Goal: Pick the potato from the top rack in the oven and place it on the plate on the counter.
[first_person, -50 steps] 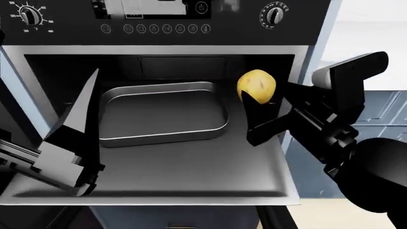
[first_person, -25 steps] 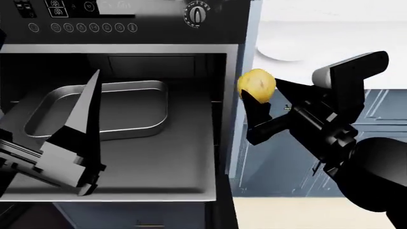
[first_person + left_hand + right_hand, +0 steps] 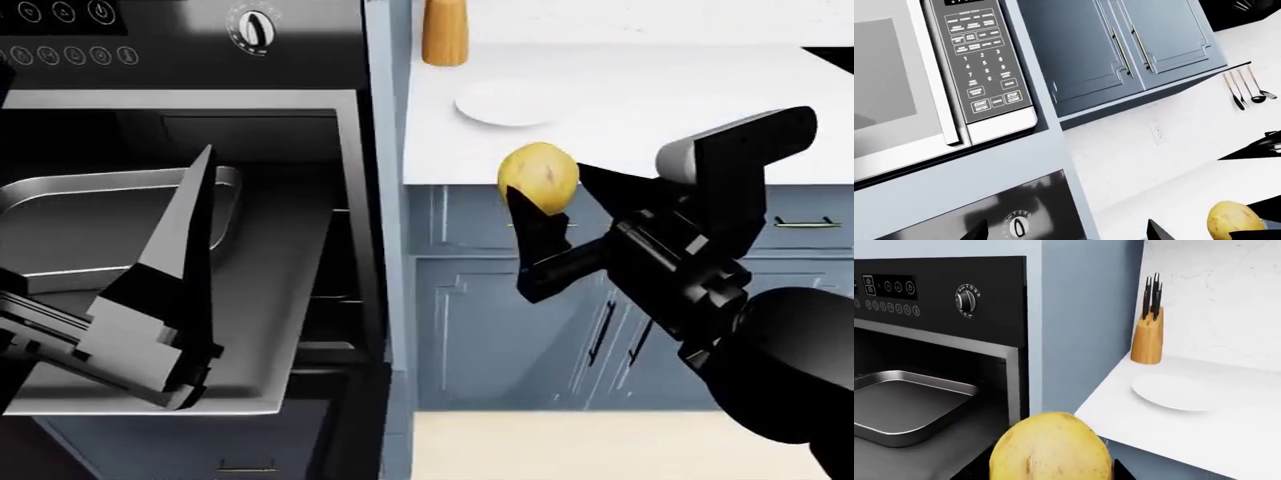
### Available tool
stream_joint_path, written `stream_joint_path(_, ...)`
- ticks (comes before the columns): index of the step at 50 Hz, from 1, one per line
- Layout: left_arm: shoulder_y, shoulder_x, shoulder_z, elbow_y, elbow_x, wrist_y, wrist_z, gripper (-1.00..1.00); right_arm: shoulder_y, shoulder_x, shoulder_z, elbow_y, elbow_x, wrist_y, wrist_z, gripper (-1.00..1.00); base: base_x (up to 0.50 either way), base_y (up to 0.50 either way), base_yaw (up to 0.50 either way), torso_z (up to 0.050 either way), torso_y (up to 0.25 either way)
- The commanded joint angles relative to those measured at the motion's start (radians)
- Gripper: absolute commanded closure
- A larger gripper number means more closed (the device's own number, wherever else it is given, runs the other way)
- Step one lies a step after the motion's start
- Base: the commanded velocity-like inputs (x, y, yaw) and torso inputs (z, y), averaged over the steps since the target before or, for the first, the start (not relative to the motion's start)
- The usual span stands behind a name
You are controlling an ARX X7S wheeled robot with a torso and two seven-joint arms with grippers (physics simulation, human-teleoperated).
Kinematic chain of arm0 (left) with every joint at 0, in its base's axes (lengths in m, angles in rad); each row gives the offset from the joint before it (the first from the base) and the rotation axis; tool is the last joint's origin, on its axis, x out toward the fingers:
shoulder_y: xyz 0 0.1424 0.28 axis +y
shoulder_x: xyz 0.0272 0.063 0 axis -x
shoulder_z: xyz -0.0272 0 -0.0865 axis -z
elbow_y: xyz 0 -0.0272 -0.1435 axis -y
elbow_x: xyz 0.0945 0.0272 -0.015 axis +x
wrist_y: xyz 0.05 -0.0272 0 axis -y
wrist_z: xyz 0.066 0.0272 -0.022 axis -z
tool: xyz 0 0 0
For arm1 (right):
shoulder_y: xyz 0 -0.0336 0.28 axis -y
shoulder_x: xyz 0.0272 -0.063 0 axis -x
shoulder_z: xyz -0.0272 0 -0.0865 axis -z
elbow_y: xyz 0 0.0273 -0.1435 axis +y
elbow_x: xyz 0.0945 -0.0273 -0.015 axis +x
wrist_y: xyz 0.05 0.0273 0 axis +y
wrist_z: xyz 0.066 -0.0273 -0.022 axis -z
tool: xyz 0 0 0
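My right gripper [image 3: 545, 186] is shut on the yellow-tan potato [image 3: 538, 174], held in the air before the blue-grey cabinet fronts, just below the counter's [image 3: 667, 115] front edge. The white plate [image 3: 507, 103] lies on the counter beyond it, apart from the potato. In the right wrist view the potato [image 3: 1051, 447] fills the jaws, with the plate [image 3: 1173, 392] ahead. The black oven [image 3: 174, 45] stands open at left, its top rack [image 3: 287, 310] pulled out. My left gripper [image 3: 107, 130] hangs open over the rack, holding nothing.
A shiny grey baking tray [image 3: 94, 225] sits on the rack. A wooden knife block [image 3: 445, 30] stands behind the plate. The left wrist view takes in a microwave [image 3: 921, 75], upper cabinets [image 3: 1134, 45] and hanging utensils [image 3: 1244, 90].
The view has swung right: the oven slid to the left and the counter with the plate came into sight. The potato, still gripped, now sits clear of the oven, before the cabinets.
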Motion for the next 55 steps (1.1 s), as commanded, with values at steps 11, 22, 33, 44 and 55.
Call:
stream_joint_path(11, 0.0, -0.006, 0.005, 0.0, 0.006, 0.002, 0.002, -1.0, 0.002, -0.011, -0.005, 0.003, -0.029, 0.002, -0.015, 1.0, -0.02, -0.5, 0.0, 0.0, 0.0)
stream_joint_path(22, 0.0, 0.003, 0.011, 0.0, 0.01, 0.006, -0.004, -1.0, 0.0, -0.014, -0.004, 0.003, -0.033, -0.004, -0.018, 1.0, -0.02, -0.5, 0.0, 0.0, 0.0)
stream_joint_path(33, 0.0, 0.002, 0.013, 0.0, 0.013, 0.007, -0.003, -1.0, 0.002, -0.015, 0.006, 0.003, -0.028, -0.012, -0.008, 1.0, -0.02, -0.44, 0.0, 0.0, 0.0)
stream_joint_path(44, 0.0, 0.001, 0.001, 0.0, 0.004, 0.001, 0.002, -1.0, 0.001, -0.017, 0.011, 0.0, -0.041, -0.024, -0.005, 1.0, 0.0, 0.0, 0.0, 0.0, 0.0)
stream_joint_path(55, 0.0, 0.003, 0.004, 0.0, 0.009, -0.004, 0.0, -1.0, -0.013, -0.02, 0.023, 0.011, -0.043, -0.044, 0.002, 1.0, 0.0, 0.0, 0.0, 0.0, 0.0)
